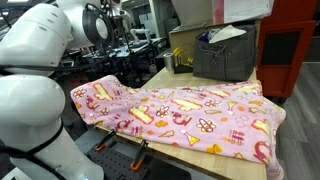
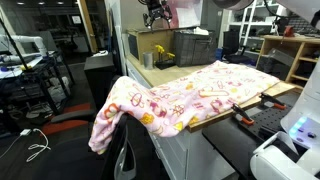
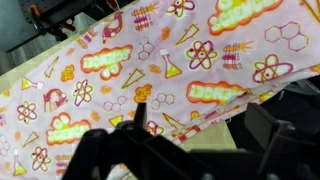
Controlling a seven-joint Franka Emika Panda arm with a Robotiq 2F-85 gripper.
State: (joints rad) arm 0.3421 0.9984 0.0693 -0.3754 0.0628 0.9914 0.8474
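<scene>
1. A pink fleece blanket (image 1: 190, 115) printed with yellow atoms, flasks, hexagons and lettering lies spread over a light wooden table (image 1: 185, 163). It covers most of the top in both exterior views.
2. In an exterior view, one end of the blanket (image 2: 118, 112) spills over the table's near corner and hangs down in loose folds. The rest lies fairly flat, with soft wrinkles.
3. The black end effector (image 3: 180, 135) shows along the lower edge of the wrist view. Its jaws stand wide apart with nothing between them.
4. The end effector is above the blanket and not touching it. The printed fabric (image 3: 170, 60) fills nearly the whole wrist view beneath it.
5. A strip of bare table shows past the blanket's edge in the wrist view, near the lower centre.
6. The white robot arm (image 1: 40, 70) rises at the near side of the table in an exterior view.
7. A dark grey fabric bag (image 1: 225, 55) holding papers stands on the far part of the table, just beyond the blanket.
8. A brown cardboard box (image 1: 192, 18) sits behind the bag.
9. An orange-handled clamp (image 1: 140, 150) grips the table's front edge, below the blanket's hem.
</scene>
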